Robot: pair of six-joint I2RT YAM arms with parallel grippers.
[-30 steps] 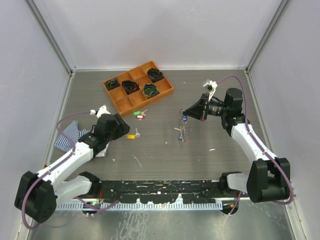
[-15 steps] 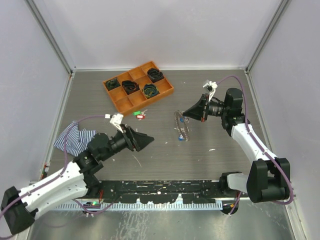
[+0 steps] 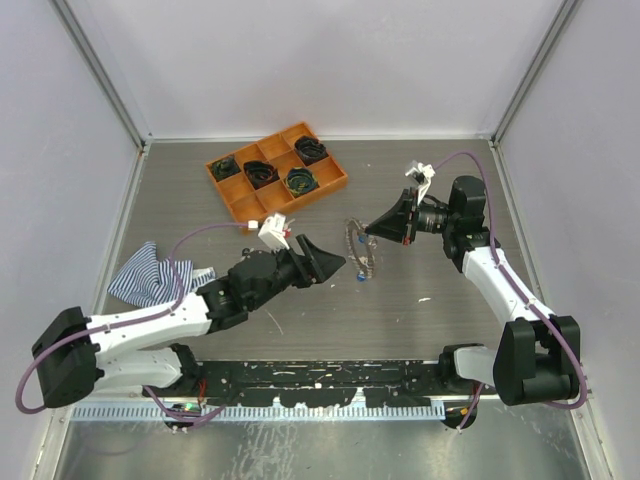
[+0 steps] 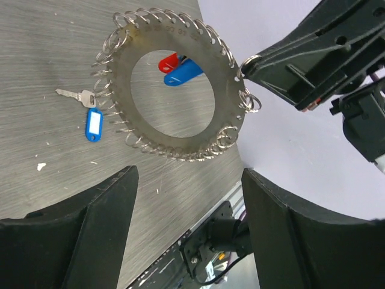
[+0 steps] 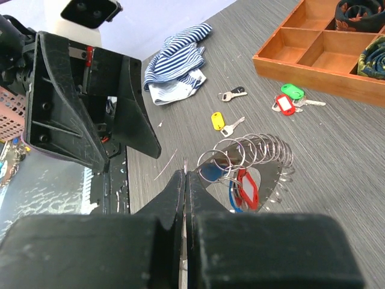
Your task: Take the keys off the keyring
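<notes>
Black L tool (image 3: 335, 263) open, facing keyring (image 4: 227, 102) in R tool (image 3: 368, 232).

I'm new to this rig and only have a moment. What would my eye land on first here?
Mid-table, the right gripper pinches a silvery keyring roughly upright, fringed with small rings, with a red tag and a blue tag hanging on it. The left gripper faces it, open. Loose tagged keys lie on the table, with an orange tray behind.
</notes>
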